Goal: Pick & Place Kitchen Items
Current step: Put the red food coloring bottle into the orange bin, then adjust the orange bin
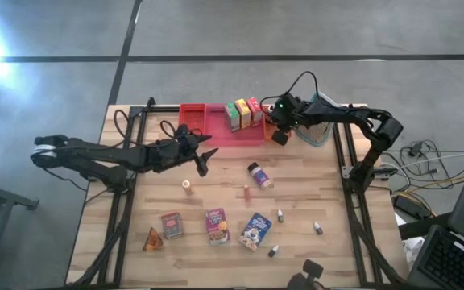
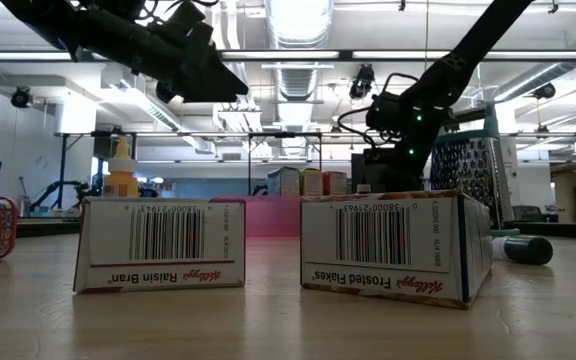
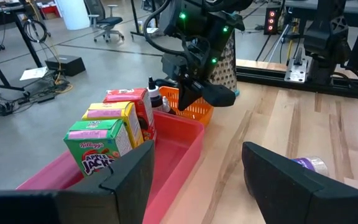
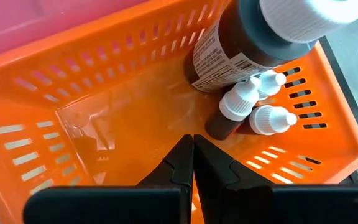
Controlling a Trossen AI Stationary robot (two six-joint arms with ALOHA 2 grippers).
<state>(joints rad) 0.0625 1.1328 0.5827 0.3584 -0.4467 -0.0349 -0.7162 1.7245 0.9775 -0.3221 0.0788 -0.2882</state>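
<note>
My right gripper (image 4: 193, 144) is shut with nothing between its fingers. It points down into an orange basket (image 4: 104, 93) at the far edge, where a big dark bottle (image 4: 241, 37) and small white-capped bottles (image 4: 244, 102) lie. My left gripper (image 1: 202, 161) hovers open above the table's middle left, facing the red tray (image 3: 179, 149), and holds nothing. In the tray stand a green box (image 3: 98, 146), a yellow box (image 3: 114, 118) and a red box (image 3: 129, 99). Loose on the table lie a jar (image 1: 258, 174), several boxes (image 1: 217, 225), an orange wedge (image 1: 152, 239) and tiny bottles (image 1: 281, 214).
A metal grater (image 2: 473, 165) stands at the far right, behind the basket. Black frame rails (image 1: 349, 161) run along both table sides. The Raisin Bran box (image 2: 158, 245) and the Frosted Flakes box (image 2: 393, 245) lie near the front edge. Bare wood (image 1: 321, 185) shows right of the jar.
</note>
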